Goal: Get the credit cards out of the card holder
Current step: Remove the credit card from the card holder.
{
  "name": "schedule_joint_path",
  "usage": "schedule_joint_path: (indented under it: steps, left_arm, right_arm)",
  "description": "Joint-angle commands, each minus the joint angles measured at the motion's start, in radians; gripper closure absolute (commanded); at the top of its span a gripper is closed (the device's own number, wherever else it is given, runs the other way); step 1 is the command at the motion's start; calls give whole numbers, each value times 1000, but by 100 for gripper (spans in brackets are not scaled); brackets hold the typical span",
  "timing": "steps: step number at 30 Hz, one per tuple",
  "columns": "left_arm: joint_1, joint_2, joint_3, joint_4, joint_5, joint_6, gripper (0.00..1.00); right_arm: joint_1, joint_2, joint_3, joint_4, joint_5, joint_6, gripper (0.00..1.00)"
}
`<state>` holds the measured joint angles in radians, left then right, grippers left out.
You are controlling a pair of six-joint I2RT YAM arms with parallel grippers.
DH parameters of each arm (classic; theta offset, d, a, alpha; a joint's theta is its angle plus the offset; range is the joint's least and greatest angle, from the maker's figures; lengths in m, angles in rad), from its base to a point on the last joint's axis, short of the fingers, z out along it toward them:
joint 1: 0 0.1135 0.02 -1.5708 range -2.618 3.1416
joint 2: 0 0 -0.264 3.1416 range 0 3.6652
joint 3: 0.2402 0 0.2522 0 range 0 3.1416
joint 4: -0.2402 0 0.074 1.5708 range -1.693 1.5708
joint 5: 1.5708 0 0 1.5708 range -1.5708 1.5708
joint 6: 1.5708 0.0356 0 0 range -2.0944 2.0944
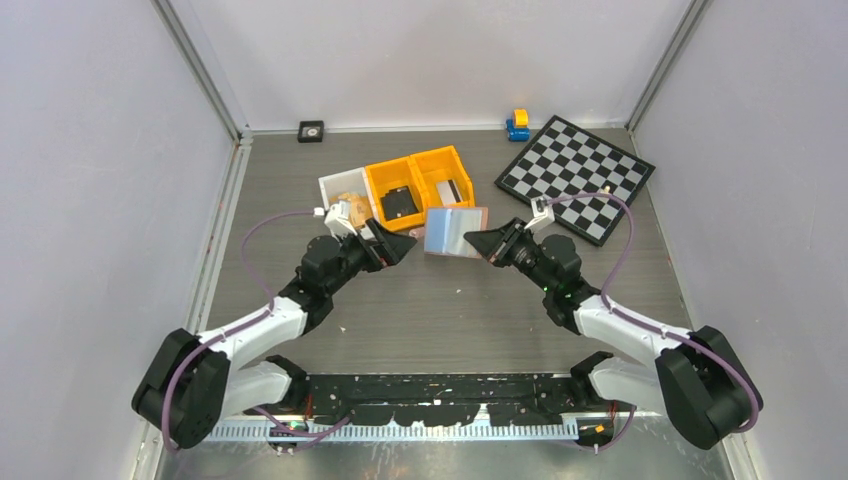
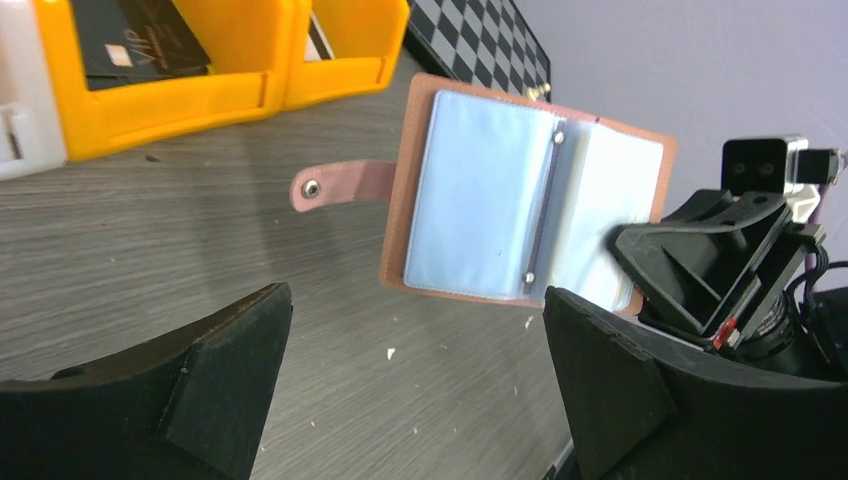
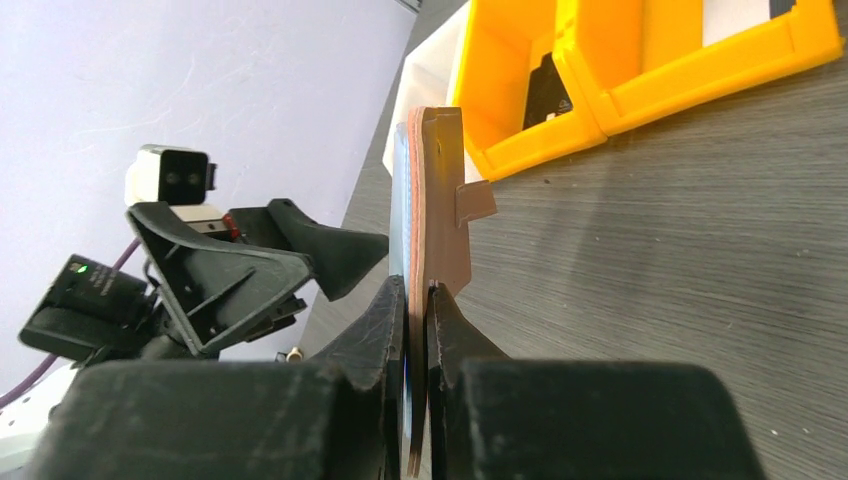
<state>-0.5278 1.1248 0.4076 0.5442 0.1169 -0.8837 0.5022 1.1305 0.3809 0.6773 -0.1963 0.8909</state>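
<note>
- Two tools face each other over the grey wood-grain worktop (image 1: 450, 310), with the small tan-pink leather-look bifold card holder (image 2: 480, 200) between them.
- Your right tool (image 3: 418, 300) is pinched tight on the holder's edge, holding it spread open above the worktop.
- Your left tool (image 1: 408, 243) gapes wide, gripping nothing, just beside the holder's free edge.
- You see glossy pale pockets, but you cannot tell whether cards sit inside.
</note>
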Motion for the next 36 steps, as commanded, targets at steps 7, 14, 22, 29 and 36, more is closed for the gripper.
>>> schedule_joint_path:
  steps: [7, 14, 22, 29, 36]
  left_arm:
    - [3, 100, 37, 164, 207, -15, 0]
    - [3, 176, 44, 281, 281, -61, 0]
    - [6, 222, 8, 522, 346, -133, 2]
    - [39, 202, -27, 563, 323, -166, 10]
    - [68, 198, -52, 619, 322, -195, 35]
  right_arm:
    - [2, -90, -19, 162, -61, 47, 99]
    - [2, -17, -14, 258, -124, 97, 100]
    - [2, 78, -9, 350, -170, 143, 100]
    - [2, 103, -5, 368, -187, 149, 100]
    - [2, 133, 4, 378, -206, 161, 100]
